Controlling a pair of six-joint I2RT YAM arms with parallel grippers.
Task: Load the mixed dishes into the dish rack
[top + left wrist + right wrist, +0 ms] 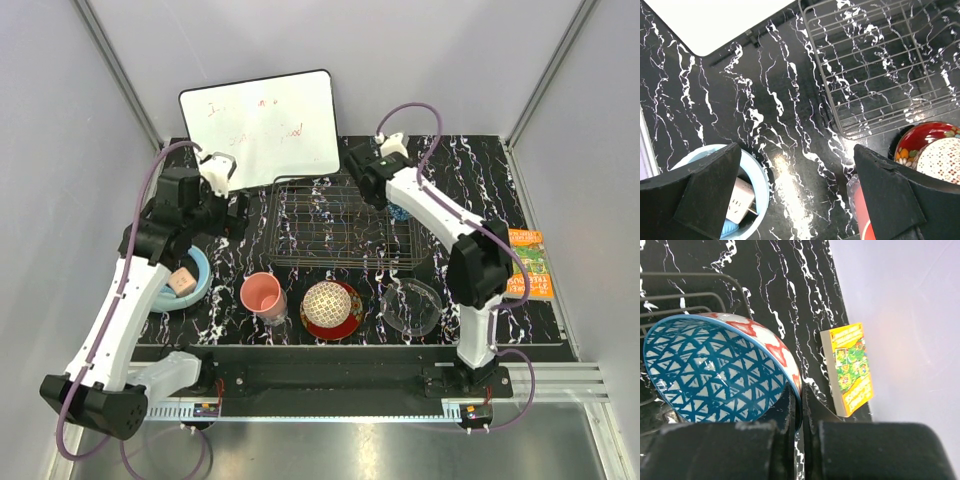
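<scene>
My right gripper (801,392) is shut on the rim of the blue patterned bowl (715,375), holding it tilted at the right end of the dish rack (340,228). From above, the bowl (401,213) peeks out beside the right gripper (392,203). My left gripper (800,190) is open over bare table just left of the rack (885,65), and the overhead view shows this gripper (240,214) holding nothing. At the front stand a pink cup (262,297), a cream-gold bowl (331,301) resting on a red floral plate (345,326), and a clear glass bowl (411,306).
A whiteboard (262,125) leans behind the rack. A light-blue bowl (196,287) with small items in it sits at the left, under my left arm. A colourful book (530,262) lies at the table's right edge. Grey walls enclose three sides.
</scene>
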